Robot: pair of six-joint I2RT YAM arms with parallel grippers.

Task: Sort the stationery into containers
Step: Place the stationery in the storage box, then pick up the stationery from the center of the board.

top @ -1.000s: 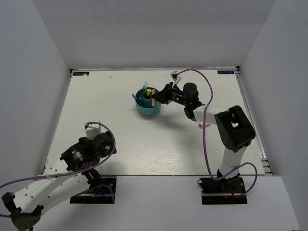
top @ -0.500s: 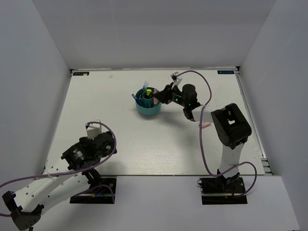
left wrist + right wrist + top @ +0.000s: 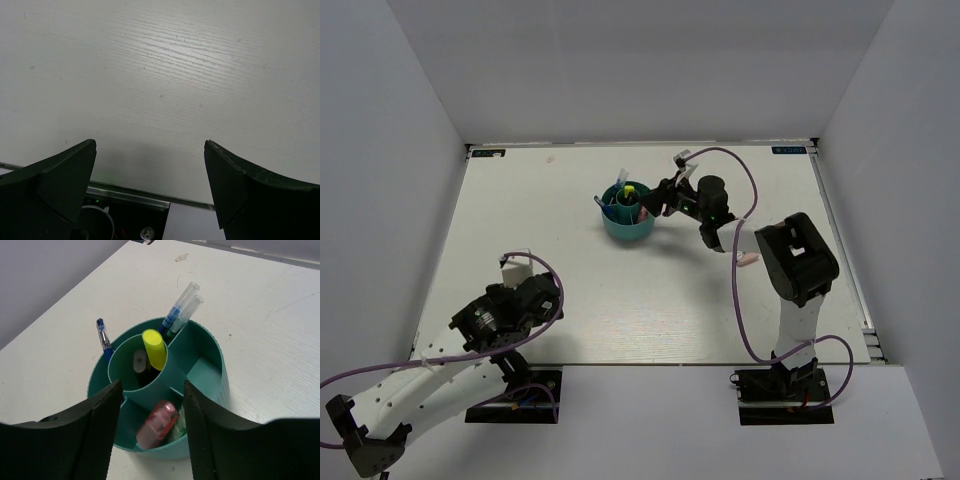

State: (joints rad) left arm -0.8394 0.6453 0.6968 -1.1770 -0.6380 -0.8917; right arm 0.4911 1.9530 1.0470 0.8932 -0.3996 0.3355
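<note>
- We see our right gripper (image 3: 152, 390) spread wide and empty over the organizer (image 3: 221, 385). A pink highlighter (image 3: 156, 424), blurred and slanted, sits in the near compartment just below the jaws.
- A second highlighter (image 3: 748, 259) lies on the table (image 3: 570, 260) behind that gripper, toward the right arm's base. Its long axis seems to run left to right, and the right arm is much nearer.
- Our left gripper (image 3: 150, 165) hangs wide open, low by its own base.
- A second ago the pink highlighter was held at the fingertips above the rim; now it is inside.
</note>
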